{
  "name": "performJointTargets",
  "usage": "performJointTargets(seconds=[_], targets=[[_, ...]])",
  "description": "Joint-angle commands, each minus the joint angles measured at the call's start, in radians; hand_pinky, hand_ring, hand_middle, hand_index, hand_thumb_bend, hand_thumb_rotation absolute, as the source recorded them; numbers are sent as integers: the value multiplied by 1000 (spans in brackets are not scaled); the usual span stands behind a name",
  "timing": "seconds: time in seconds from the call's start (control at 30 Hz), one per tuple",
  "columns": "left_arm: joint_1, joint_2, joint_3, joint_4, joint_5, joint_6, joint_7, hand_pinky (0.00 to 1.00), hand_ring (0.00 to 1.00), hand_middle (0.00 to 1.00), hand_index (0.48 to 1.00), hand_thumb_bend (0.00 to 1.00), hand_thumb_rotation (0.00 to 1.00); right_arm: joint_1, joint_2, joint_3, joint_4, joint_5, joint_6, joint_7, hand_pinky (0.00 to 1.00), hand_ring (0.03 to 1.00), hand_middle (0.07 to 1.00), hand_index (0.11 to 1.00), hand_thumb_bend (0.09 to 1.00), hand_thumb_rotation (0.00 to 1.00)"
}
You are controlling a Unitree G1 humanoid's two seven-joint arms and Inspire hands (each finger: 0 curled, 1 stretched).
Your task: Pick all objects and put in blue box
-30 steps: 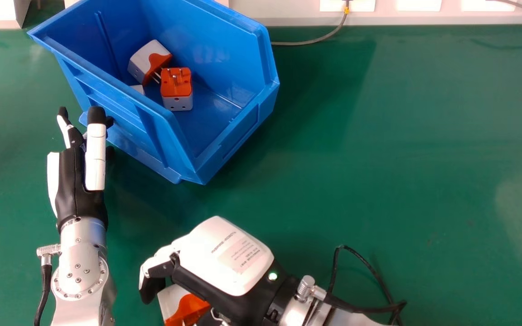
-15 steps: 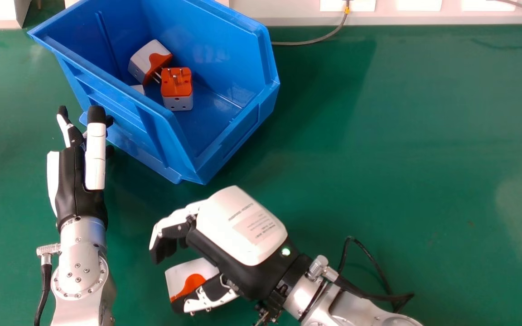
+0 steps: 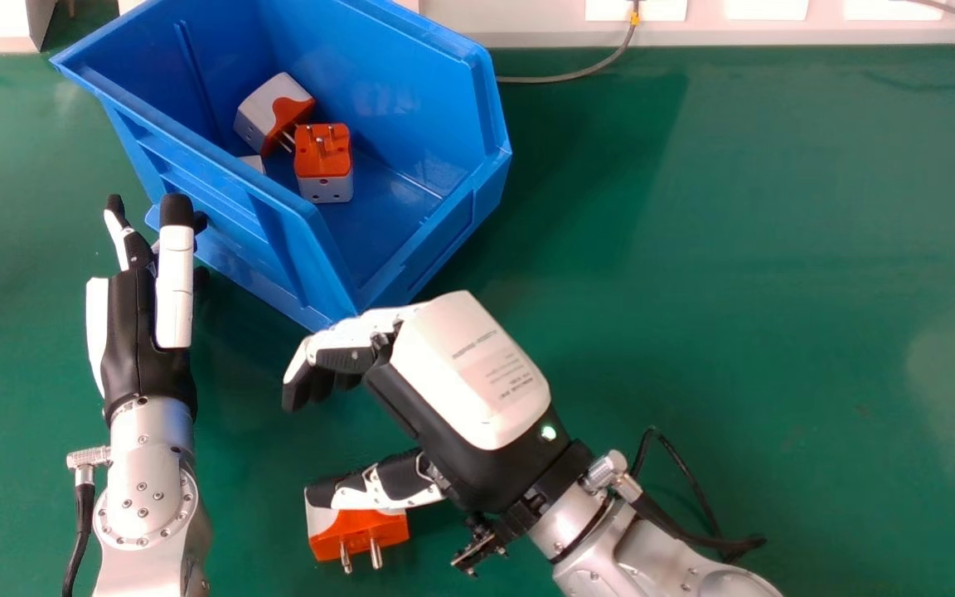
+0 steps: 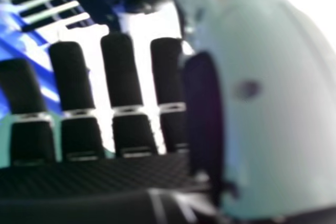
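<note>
Adapter (image 3: 366, 529) pickup looks like the step in hand: one lies loose on the table (image 3: 734, 332), its pins facing the robot. The left hand (image 3: 133, 332) is farthest left, idle beside the blue box (image 3: 411, 257), fingers straight and holding nothing. Inside the box, left to right, sit a tilted adapter (image 3: 262, 116), the corner of a white piece (image 3: 254, 162), probably another adapter, and one more (image 3: 324, 178) with its pins up. The loose adapter is on the near side of the box, partly covered by the thumb of the right hand (image 3: 469, 373); whether they touch, I cannot tell. That hand's fingers are loosely bent, well away from the thumb, with nothing gripped. The next move should bring them round the adapter, palm lower and nearer, then close, lift and carry it over the box's rim. Pushing with the thumb alone might just slide it.
</note>
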Motion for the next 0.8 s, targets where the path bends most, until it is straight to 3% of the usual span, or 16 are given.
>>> performJointTargets(seconds=[0.0,0.37,0.63,0.7,0.77], targets=[[-19,4,-4,-15,4,-6,-1,849,900,856,941,992,1000,-17,14,-17,-4,23,-20,-22,356,464,510,503,499,0],[-22,6,-4,-5,3,-10,-4,849,899,856,939,992,1000,-3,-2,11,-38,21,19,103,346,454,516,515,497,0],[-19,5,-4,-10,4,-12,-6,848,899,856,939,993,1000,47,-20,24,-173,11,174,344,337,451,521,530,495,0],[-20,5,-4,-9,3,-11,-6,848,899,856,939,993,1000,52,-24,28,-213,-3,218,411,419,523,602,605,600,14],[-20,5,-3,-9,2,-10,-7,848,899,856,939,994,1000,53,-30,32,-237,-20,243,442,458,568,644,642,642,29]])
